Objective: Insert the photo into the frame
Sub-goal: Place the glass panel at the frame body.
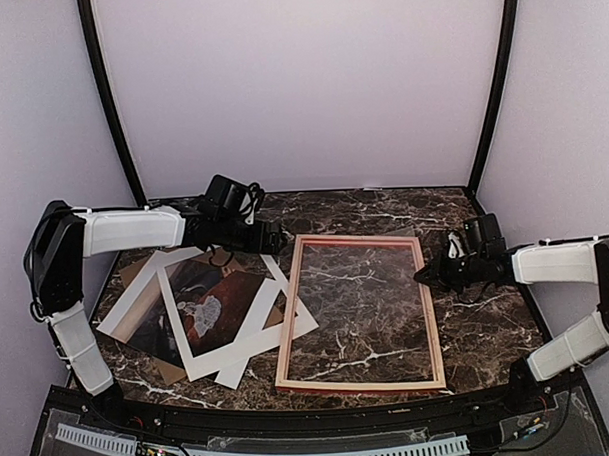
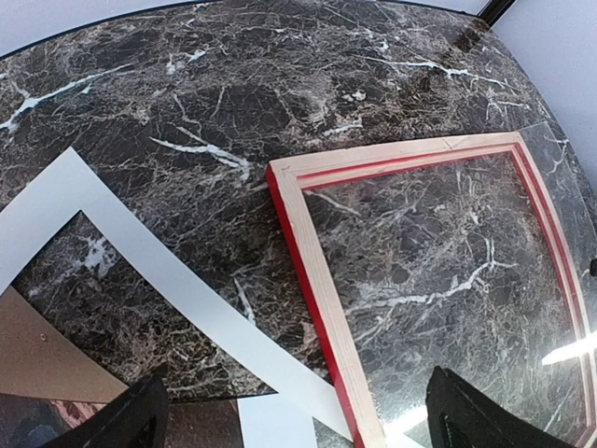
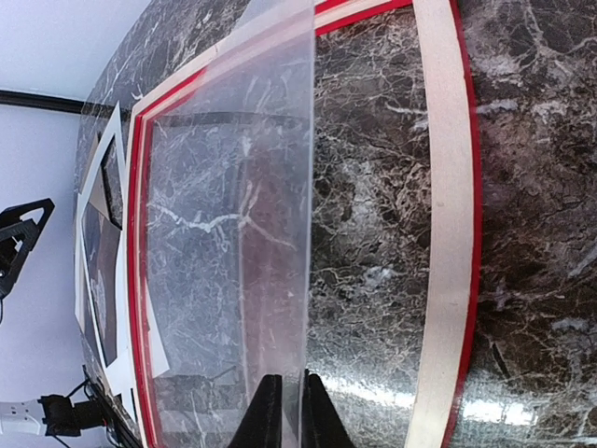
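Observation:
The frame (image 1: 286,324), red with pale wood edges, lies flat at the table's centre with the marble showing through it. The photo (image 1: 212,306), a dark picture with a white figure, lies face up to its left, under a white mat (image 1: 127,299). My right gripper (image 1: 423,276) is at the frame's right edge, shut on a clear pane (image 3: 233,233) that it holds tilted over the frame (image 3: 448,187). My left gripper (image 1: 275,239) hovers open and empty above the frame's far left corner (image 2: 322,280). Its fingers (image 2: 476,415) stand wide apart.
A brown backing board (image 1: 134,266) lies under the mat and the photo at the left. The mat (image 2: 159,271) touches the frame's left side. Black posts and pale walls close in the back and both sides.

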### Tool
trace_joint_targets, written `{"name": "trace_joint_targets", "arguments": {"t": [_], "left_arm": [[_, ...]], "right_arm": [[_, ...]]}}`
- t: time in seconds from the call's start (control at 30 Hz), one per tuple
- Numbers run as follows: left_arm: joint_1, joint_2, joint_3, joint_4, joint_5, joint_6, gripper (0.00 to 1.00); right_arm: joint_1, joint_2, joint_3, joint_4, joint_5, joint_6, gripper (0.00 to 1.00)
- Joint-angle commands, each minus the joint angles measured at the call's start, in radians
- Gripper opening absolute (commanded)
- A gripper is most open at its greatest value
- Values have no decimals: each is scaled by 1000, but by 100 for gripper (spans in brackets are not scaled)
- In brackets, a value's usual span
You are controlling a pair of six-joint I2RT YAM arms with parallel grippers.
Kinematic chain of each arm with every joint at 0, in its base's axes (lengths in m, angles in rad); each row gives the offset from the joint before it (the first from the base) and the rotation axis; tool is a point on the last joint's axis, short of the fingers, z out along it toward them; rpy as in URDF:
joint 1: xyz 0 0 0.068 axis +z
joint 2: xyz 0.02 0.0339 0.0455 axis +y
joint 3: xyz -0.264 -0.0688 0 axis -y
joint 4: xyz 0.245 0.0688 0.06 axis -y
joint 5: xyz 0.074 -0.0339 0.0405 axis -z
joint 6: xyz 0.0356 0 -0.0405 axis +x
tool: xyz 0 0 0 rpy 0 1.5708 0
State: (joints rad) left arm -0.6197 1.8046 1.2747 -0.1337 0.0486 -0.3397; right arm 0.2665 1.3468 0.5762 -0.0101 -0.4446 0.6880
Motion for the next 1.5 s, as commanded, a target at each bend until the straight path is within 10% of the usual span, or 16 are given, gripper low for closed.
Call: {"name": "trace_joint_targets", "arguments": {"t": [0.0,0.83,1.47], "left_arm": [[-22,-2,4,23,19,-11,99],[-245,110,-11,131,155,2,99],[-268,163,29,83,124,27,99]], "right_arm": [[14,20,38,40,4,-8,12],[62,121,183,-142,162,-85,53],[59,105,234,-278,290,-165,62]]}}
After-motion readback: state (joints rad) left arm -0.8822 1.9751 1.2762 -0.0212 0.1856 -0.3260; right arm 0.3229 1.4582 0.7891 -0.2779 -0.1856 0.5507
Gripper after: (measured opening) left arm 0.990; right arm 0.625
